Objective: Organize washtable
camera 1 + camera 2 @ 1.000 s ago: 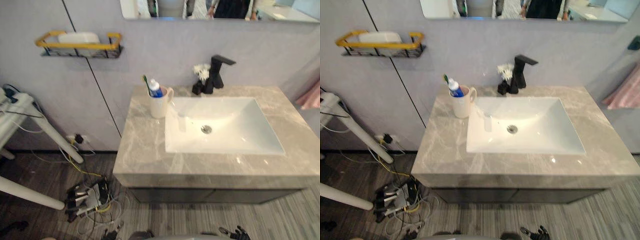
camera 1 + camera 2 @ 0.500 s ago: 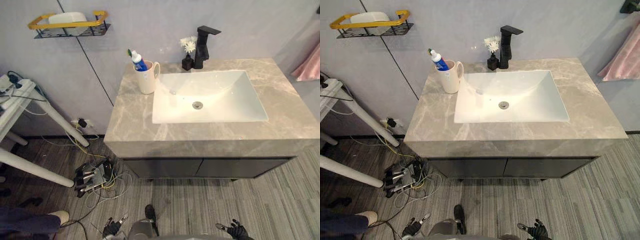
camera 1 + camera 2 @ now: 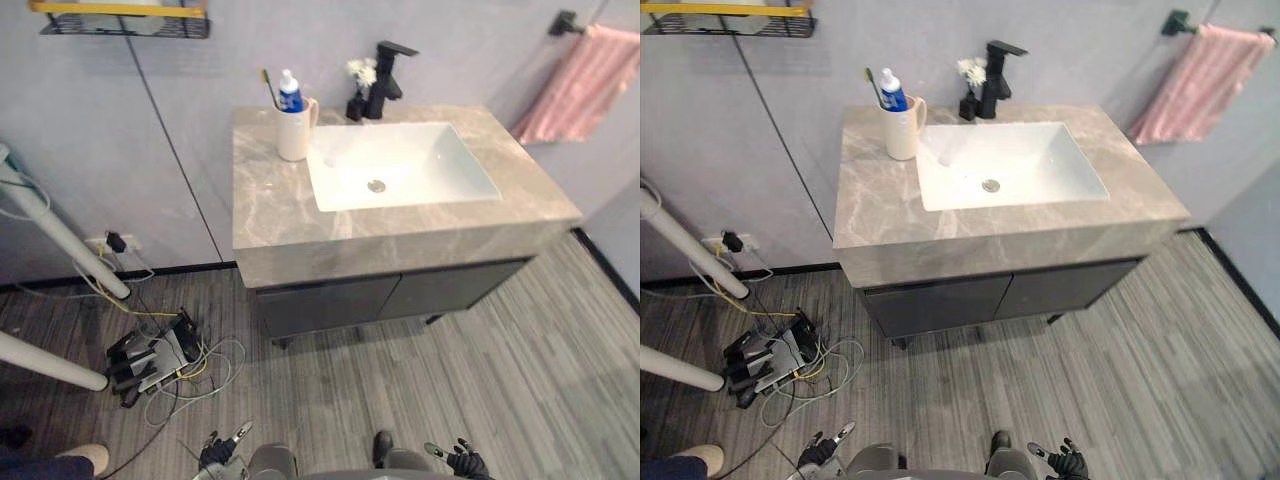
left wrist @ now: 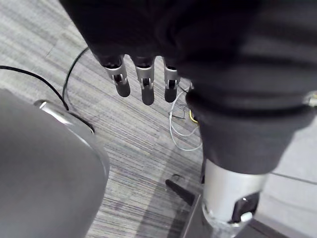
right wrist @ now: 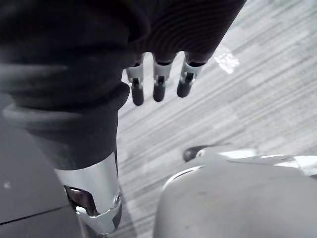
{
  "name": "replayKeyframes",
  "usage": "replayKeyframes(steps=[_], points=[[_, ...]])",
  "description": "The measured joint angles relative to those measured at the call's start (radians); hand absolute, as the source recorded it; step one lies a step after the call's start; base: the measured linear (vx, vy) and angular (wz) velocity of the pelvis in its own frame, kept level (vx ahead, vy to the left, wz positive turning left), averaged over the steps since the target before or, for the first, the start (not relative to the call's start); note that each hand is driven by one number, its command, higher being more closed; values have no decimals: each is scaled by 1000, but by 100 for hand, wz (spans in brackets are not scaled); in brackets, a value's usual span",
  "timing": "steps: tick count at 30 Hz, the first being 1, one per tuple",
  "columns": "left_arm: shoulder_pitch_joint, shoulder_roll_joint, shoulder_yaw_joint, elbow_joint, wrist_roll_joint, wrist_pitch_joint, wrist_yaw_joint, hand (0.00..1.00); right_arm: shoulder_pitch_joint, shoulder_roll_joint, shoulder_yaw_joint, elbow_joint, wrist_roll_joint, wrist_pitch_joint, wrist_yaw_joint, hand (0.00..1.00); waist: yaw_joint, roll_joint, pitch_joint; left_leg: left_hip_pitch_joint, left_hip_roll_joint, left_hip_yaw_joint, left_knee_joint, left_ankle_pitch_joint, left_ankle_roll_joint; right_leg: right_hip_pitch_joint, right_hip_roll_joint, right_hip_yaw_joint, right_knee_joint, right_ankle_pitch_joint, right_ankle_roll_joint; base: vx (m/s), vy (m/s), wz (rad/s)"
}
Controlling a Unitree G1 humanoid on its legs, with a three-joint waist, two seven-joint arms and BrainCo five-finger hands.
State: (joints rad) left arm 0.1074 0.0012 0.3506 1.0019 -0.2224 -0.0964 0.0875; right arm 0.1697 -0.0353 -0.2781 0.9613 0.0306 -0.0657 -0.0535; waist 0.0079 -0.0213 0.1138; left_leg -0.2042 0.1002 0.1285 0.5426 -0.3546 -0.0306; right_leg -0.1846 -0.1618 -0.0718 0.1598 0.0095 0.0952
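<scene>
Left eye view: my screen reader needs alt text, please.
A grey washstand holds a white sink, a black tap and a cup with toothbrush and toothpaste. The left hand and right hand hang open, low over the floor.

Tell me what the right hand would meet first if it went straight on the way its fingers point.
Probably the grey floor: the right hand aims straight fingers down at it, with nothing between as far as shows.
</scene>
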Motion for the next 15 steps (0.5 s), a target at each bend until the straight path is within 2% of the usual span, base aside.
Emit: replayKeyframes(steps=[1,2,3,5,6,8,9,10,12,13,14,15], points=[[2,-5,1,1,1,0,0,0,3,-5,-2,-16,0,5,2,0,3,11,-2,-10,10,77,-17,17,42,-26,-30,-68,-7,-14,-61,-201,187,-106],[-2,-12,3,0,3,1,1,0,1,-14,0,-26,0,5,4,0,6,25,-1,-7,26,115,-30,23,52,-43,-46,-128,24,-10,-74,-216,242,-191],[-1,-17,6,5,14,3,1,0,-16,-25,2,-38,-1,5,4,0,10,35,8,52,50,215,-84,46,70,-71,-91,-295,145,-33,-90,-184,186,-205],[7,-14,6,18,40,6,1,0,-19,-29,4,-44,-2,3,4,0,10,53,11,114,74,329,-134,63,70,-45,-122,-427,256,-69,-137,-117,97,-203],[10,-13,5,34,56,10,-1,0,-19,-30,7,-41,-2,2,5,0,8,61,-2,147,95,410,-170,75,61,-6,-123,-501,319,-107,-158,-109,17,-197],[-5,1,2,76,78,14,-6,0,-22,-29,13,-12,-2,-5,9,0,1,51,-27,172,113,513,-201,96,48,62,-143,-589,370,-165,-158,-42,-55,-183],[-14,13,5,94,77,22,-18,0,-30,-27,24,19,-2,-6,12,0,6,31,-41,174,128,592,-197,101,38,101,-172,-659,368,-186,-160,31,-240,-203],[-19,29,7,93,78,26,-20,0,-54,-23,51,63,-2,-6,17,0,12,4,-54,162,159,665,-138,96,38,107,-185,-700,334,-176,-135,22,-287,-254],[-25,34,17,120,78,36,-19,0,-79,-23,62,84,-3,-7,27,0,9,30,-54,169,212,706,-114,90,33,81,-114,-750,286,-141,-184,-38,-235,-238],[-20,28,14,140,79,41,-19,0,-93,-32,62,85,-4,-14,32,0,7,46,-60,206,200,736,-217,90,30,73,-49,-745,194,-106,-198,-81,-212,-248],[-20,18,13,146,79,42,-19,0,-96,-44,67,94,-7,-14,34,0,1,49,-72,257,196,816,-267,132,-20,74,-32,-774,149,-160,-178,-29,-216,-225],[-21,18,12,142,81,42,-19,0,-95,-44,76,100,-8,-15,35,0,-5,28,-68,270,195,861,-247,135,-35,70,-53,-806,159,-195,-160,85,-254,-195]])
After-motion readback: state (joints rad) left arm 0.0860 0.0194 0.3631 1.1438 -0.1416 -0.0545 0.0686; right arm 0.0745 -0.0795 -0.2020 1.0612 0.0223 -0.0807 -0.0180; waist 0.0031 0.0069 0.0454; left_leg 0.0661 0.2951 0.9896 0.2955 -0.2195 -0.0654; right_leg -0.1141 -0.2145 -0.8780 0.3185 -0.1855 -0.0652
